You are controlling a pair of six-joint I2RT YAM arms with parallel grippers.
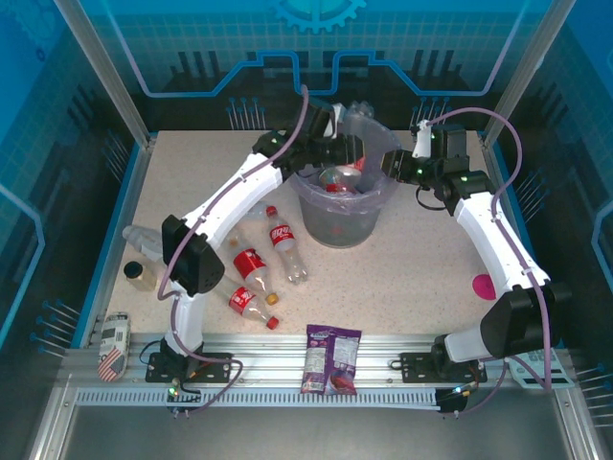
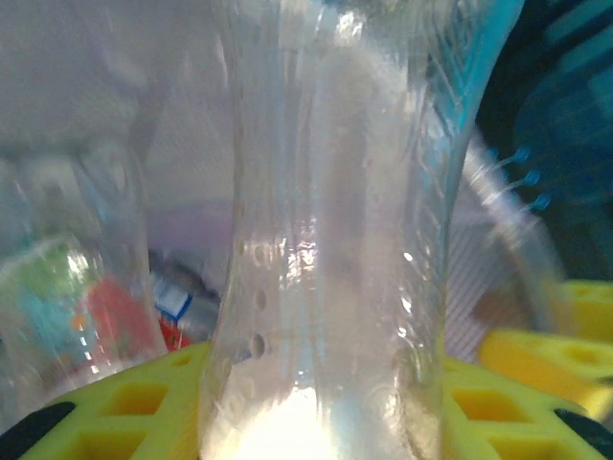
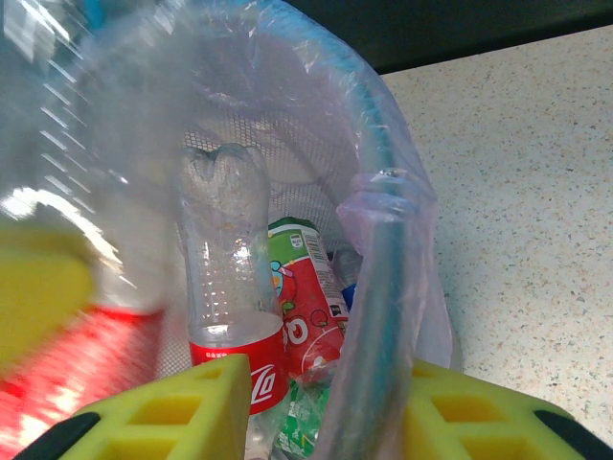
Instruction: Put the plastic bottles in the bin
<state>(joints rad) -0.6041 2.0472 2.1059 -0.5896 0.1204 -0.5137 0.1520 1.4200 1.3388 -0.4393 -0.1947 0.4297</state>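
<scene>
Left jaws pinch a clear red-labelled plastic bottle (image 2: 326, 192) across its waist, a yellow pad (image 2: 134, 402) on either side. Right jaws straddle the rim of the round grey bin (image 3: 378, 287) and its translucent lilac bag liner (image 3: 287, 77). Whether they press on the rim cannot be told.

Several risks stand out. Nearest the arm bases, near of the bin, a flat purple snack packet (image 1: 330, 359) lies at the speckled counter's (image 1: 421, 259) edge. It is not a bottle and could be picked by mistake. To the bin's near-left, three red-labelled plastic bottles (image 1: 251, 264) lie on the counter beside the left arm (image 1: 239, 192). A low return swing could knock them rolling.

The bin looks light, so a sideways tug from the right jaws might tip it or drag the liner. Inside it, a cola-labelled clear bottle (image 3: 230, 287) stands upright beside a green-capped one (image 3: 306, 297). A dropped bottle could bounce off these. The held bottle hangs over the bin's opening, and if let go off-centre it may strike the rim and fall behind the bin. The two wrists are close across the opening and could clash.

The left arm rises from its base near-left of the bin and folds at a dark elbow. Its white forearm stretches to the bin's far-left rim. The right arm (image 1: 498, 240) curves from its base near-right of the bin to the right rim, with its wrist turned inward.
</scene>
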